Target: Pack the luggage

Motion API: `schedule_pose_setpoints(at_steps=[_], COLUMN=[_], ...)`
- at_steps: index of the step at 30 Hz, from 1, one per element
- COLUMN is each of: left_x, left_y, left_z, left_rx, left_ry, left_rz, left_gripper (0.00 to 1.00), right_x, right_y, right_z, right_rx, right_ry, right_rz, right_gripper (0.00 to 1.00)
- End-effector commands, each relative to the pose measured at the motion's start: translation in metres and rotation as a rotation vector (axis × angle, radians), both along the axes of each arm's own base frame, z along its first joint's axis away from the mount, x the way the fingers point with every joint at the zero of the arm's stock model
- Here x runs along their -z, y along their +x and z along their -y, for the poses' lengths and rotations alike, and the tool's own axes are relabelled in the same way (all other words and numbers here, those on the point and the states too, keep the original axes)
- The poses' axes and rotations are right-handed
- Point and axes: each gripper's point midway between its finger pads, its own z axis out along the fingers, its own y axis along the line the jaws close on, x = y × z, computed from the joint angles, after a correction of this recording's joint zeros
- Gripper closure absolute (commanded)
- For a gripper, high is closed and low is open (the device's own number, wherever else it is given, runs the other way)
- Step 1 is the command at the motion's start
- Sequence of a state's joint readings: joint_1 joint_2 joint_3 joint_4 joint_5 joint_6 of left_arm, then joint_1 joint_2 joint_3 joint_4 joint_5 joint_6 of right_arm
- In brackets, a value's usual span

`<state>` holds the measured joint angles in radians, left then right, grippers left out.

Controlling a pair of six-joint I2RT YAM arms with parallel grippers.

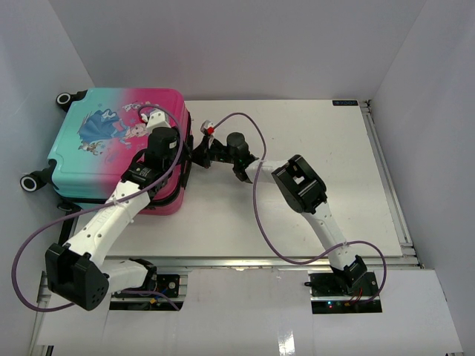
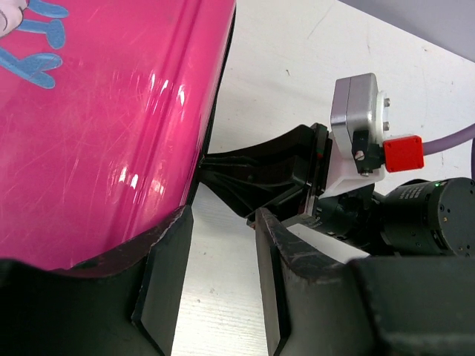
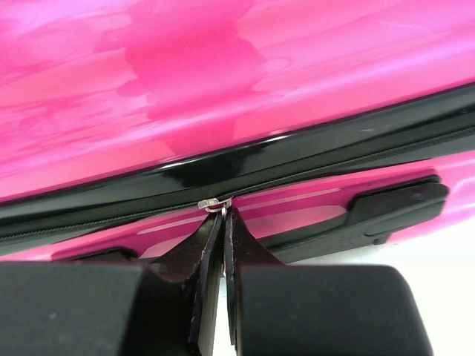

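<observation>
The right gripper point(image 3: 223, 216) was pinched shut on the small metal zipper pull point(image 3: 214, 203), its two dark fingers point(image 3: 245, 248) pressed almost flat together with only a sliver between them. The pull sat on the black trim point(image 3: 312, 152) that ran along the side of the luggage point(image 3: 223, 81). Glossy pink shell filled the frame above it, and a narrower pink strip showed below. A black moulded piece point(image 3: 397, 204) lay on that lower strip to the right; what it was could not be made out. From above, the right gripper point(image 1: 200, 152) met the right side of the luggage point(image 1: 93, 167), but the pull itself was too small to see there.

The left gripper point(image 2: 223, 222) stood open, with only bare white table point(image 2: 223, 311) showing between its fingers point(image 2: 169, 278). The left finger lay just beside the pink shell point(image 2: 111, 133); whether it touched was unclear, because the gripper's own dark body covered the shell's lower rim. Beyond it, the right gripper's fingers point(image 2: 252, 167) reached in from the right to the dark seam, and a silver camera block point(image 2: 356, 111) with a red square sat above them. In the top view the left fingers were hard to pick out among the black wrist parts over the pink end.

The luggage lay closed and flat at the far left of the table point(image 1: 312, 148), print upward, with its teal end to the left and its pink end to the right. Two wheels point(image 1: 67, 98) stuck out at the left. Its near edge was partly hidden by the left arm.
</observation>
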<state>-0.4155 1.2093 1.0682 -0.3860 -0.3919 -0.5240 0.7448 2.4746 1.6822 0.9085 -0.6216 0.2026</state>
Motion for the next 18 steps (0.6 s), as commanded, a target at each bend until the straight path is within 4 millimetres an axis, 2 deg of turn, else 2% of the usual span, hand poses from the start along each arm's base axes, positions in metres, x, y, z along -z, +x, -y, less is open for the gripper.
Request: schedule_pose_setpoints(at_steps=[1,4,7,9,13,18], left_x=[0.009,0.015,0.020,0.024,0.033,0.038], left_y=[-0.015,-0.017,-0.018,-0.018,-0.017,-0.016], left_z=[-0.044,-0.046,-0.049,-0.049,-0.053,-0.054], left_rx=[-0.152,-0.160,-0.168,-0.171,-0.179,-0.184], left_ry=[0.080,0.078,0.076,0.075,0.085,0.090], left_rz=[-0.015,-0.027,-0.036,-0.043,-0.064,-0.076], left_gripper=[0.49,0.49,0.49,0.49,0.49,0.49], right_x=[-0.025,-0.023,-0.039,-0.031,-0.044,-0.046], right_y=[0.046,0.059,0.072,0.075,0.081,0.091], right_z=[0.016,0.021,0.012,0.005,0.000,0.002], right_rx=[0.186,0.179,0.161,0.134,0.133,0.170], right_ry=[0.032,0.039,0.058,0.051,0.077,0.068], right_rz=[0.029,-0.001,0.023,0.021,0.072,0.130], right_gripper=[0.92,0.92,0.92,0.92,0.92,0.92])
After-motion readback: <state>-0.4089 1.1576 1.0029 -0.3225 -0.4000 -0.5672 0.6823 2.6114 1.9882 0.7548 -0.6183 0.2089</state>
